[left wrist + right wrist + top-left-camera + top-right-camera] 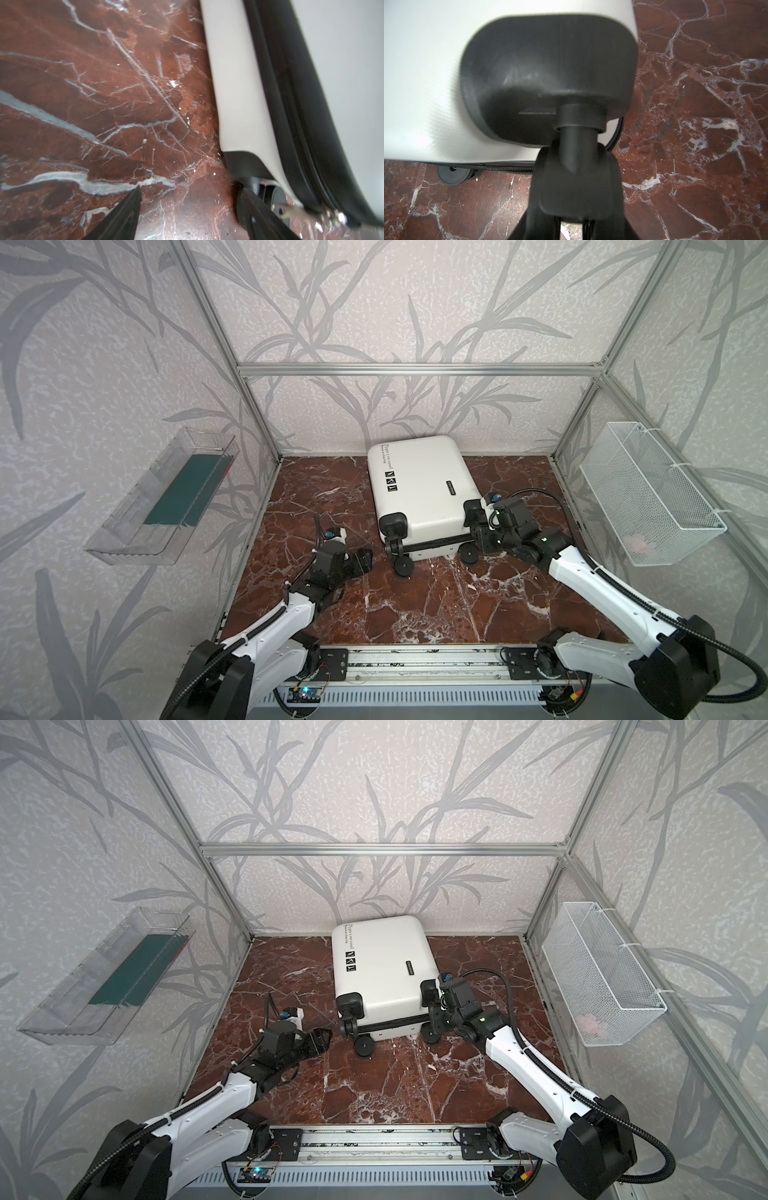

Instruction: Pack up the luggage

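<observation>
Luggage, a small white hard-shell suitcase, lies flat at the back of the red marble counter. The right pincer clamps its black caster wheel. The left pincer gapes wide, empty.

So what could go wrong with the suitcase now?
1. The right end effector grips only a caster wheel; it may swivel or slip, so the luggage could twist instead of following.
2. The left end effector is open and empty beside the luggage; pushing in, it might shove it across the smooth table.
</observation>
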Tool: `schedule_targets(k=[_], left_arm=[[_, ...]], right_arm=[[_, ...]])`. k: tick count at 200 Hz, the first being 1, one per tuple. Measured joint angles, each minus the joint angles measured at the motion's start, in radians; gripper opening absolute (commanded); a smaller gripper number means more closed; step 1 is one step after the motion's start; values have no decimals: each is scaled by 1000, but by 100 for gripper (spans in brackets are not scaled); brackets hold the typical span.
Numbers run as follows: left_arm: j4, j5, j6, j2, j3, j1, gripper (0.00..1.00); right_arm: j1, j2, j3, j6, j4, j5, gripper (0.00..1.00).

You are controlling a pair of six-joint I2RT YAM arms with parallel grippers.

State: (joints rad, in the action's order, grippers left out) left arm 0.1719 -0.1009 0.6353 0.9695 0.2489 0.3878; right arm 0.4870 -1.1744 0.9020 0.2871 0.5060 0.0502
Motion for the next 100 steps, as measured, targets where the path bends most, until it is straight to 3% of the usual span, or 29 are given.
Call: schedule_targets(k=[57,100], left_arm=[[188,63,-113,-61,-103,143,75],[420,70,-172,51,-169,181,62]], right_arm=[[-4,3,-8,3,-12,-8,0],[-8,3,-8,5,-14,-18,0]])
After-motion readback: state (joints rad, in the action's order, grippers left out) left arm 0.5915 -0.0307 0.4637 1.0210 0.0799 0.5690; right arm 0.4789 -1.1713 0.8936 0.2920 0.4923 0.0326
